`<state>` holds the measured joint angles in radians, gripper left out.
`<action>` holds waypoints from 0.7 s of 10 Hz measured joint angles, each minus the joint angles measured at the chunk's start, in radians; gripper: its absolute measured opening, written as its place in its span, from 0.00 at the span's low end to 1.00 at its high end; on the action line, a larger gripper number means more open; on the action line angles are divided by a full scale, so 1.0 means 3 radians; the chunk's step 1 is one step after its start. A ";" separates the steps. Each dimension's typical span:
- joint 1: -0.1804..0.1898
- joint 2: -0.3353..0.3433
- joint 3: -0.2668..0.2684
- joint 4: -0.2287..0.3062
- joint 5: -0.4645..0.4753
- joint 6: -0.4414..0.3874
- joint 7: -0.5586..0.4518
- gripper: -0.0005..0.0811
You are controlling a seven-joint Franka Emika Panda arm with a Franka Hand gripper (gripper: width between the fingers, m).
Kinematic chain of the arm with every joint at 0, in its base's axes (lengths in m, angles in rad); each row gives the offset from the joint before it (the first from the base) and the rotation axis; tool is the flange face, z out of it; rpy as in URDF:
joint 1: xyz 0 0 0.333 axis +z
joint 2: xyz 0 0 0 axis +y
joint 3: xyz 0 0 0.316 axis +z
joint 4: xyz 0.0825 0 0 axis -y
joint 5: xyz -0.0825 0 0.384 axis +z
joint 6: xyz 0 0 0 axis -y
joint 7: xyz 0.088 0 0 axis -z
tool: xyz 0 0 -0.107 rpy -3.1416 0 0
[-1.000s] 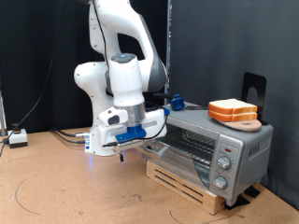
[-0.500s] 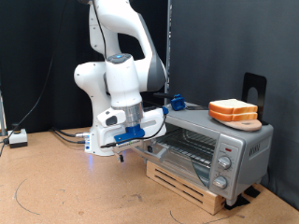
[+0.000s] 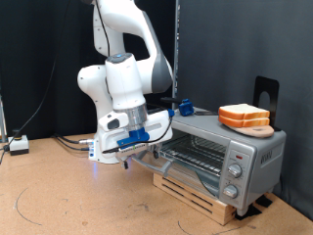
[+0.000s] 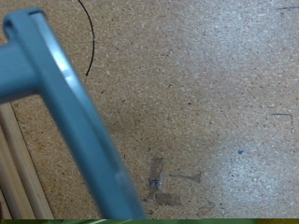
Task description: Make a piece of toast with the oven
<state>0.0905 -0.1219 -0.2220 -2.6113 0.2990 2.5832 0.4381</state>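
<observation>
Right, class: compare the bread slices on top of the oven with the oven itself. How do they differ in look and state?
The bread slices are pale cream with orange-tan crust; the oven is silver metal with knobs. The slices are small, stacked on a round wooden board; the oven is large, on a wooden pallet. The gripper is at the oven's door, away from the slices.

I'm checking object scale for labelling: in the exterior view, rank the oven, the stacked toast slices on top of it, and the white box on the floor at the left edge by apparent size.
1. The oven, by far the largest.
2. The toast stack.
3. The white box, smallest as it looks, though its distance from the camera differs, so that gap is less sure.
</observation>
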 joint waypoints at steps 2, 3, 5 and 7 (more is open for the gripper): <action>-0.0024 0.0021 -0.0003 0.0000 -0.0059 -0.0010 0.0047 1.00; -0.0039 0.0042 -0.0005 0.0001 -0.0086 -0.0010 0.0068 1.00; -0.0072 0.0067 -0.0014 0.0000 -0.0145 -0.0010 0.0070 1.00; -0.0166 0.0077 -0.0043 -0.0008 -0.0370 -0.0008 0.0114 1.00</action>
<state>0.0407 -0.0989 -0.2347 -2.6138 0.1881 2.5808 0.4722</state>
